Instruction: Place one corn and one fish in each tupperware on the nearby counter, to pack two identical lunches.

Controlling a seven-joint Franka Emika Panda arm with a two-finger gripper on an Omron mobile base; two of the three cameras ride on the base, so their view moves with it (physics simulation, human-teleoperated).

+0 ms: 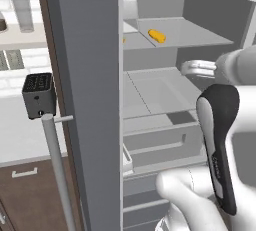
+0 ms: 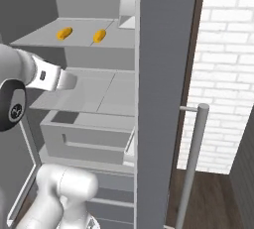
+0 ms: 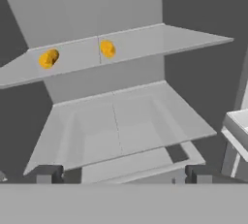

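Note:
Two short yellow-orange corn cobs [image 3: 48,58] [image 3: 107,49] lie side by side on the upper shelf of an open fridge. They also appear in the right base view as corn [image 2: 64,33] and corn [image 2: 99,35]. In the left base view one corn [image 1: 157,35] lies in full sight, while the other is mostly behind the door edge. My gripper [image 3: 123,174] is open and holds nothing. It hovers in front of the fridge at the height of the middle shelf [image 3: 116,131], below the cobs and short of them. The fish and the tupperware are out of view. The pale counter [image 1: 17,135] lies left of the fridge.
The grey fridge door [image 1: 90,100] with its bar handle [image 1: 57,165] stands open between the shelves and the counter. A dark toaster [image 1: 39,95] sits on the counter. A white bin sits on the inside of the fridge door, and a drawer [image 2: 84,139] sits below the middle shelf.

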